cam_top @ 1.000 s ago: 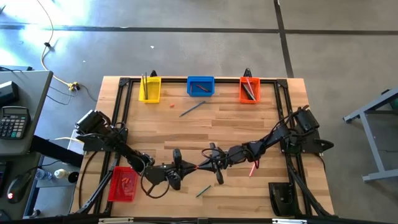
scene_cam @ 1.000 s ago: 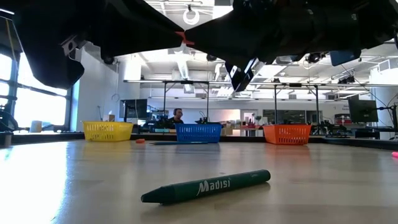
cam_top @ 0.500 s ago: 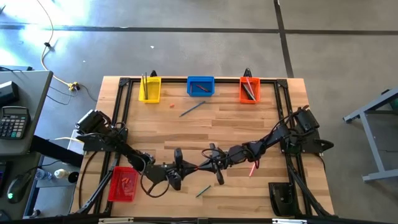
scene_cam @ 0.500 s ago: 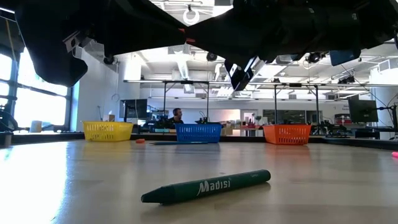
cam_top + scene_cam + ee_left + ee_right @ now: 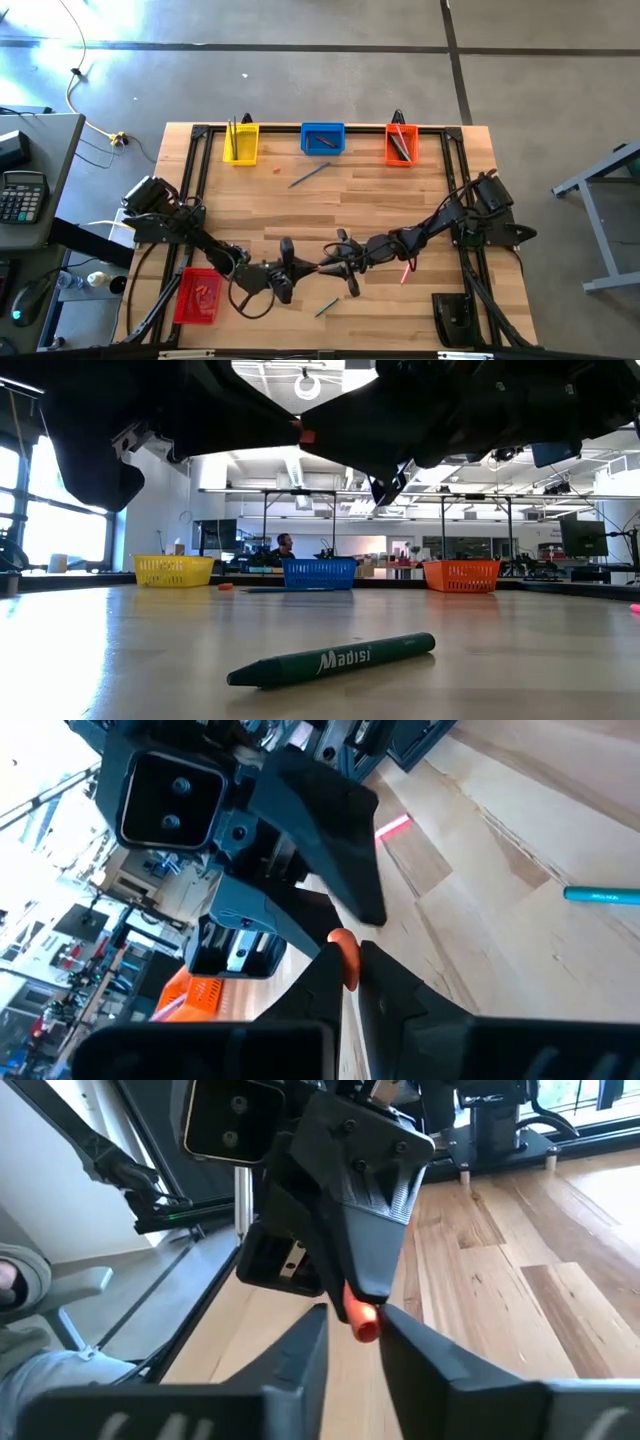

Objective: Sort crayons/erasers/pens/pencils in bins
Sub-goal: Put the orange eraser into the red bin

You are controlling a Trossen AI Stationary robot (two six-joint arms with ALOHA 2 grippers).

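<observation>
Crayon handover fills the middle front of the table (image 5: 420,200). Well left of the left gripper (image 5: 306,271), beside its arm, sits the red bin (image 5: 197,297) with reddish bits inside. The left gripper is clamped tight on a red crayon (image 5: 360,1320), holding it above the wood with the free end pointing at the right gripper (image 5: 330,265). That gripper meets it tip to tip; its fingers (image 5: 305,1345) stand a little apart, one on each side of the crayon's end, with a narrow gap showing on both sides. Just in front of the two grippers, a green crayon (image 5: 330,658) lies flat on the table, with "Madisi" printed in white along its wrapper. Just right of the right gripper, beside its arm, lies a pink pen (image 5: 405,270). Far beyond the grippers, along the back edge, stand the yellow bin (image 5: 240,143) with long thin sticks in it, the blue bin (image 5: 322,139) with one dark stick, and the orange bin (image 5: 400,145) with pink and dark pens. Short of the first two bins, a small red eraser (image 5: 276,170) and a bluish pen (image 5: 308,175) lie on the bare wood. In the low view, both arms hang dark overhead. The red crayon shows as a small spot between them.
</observation>
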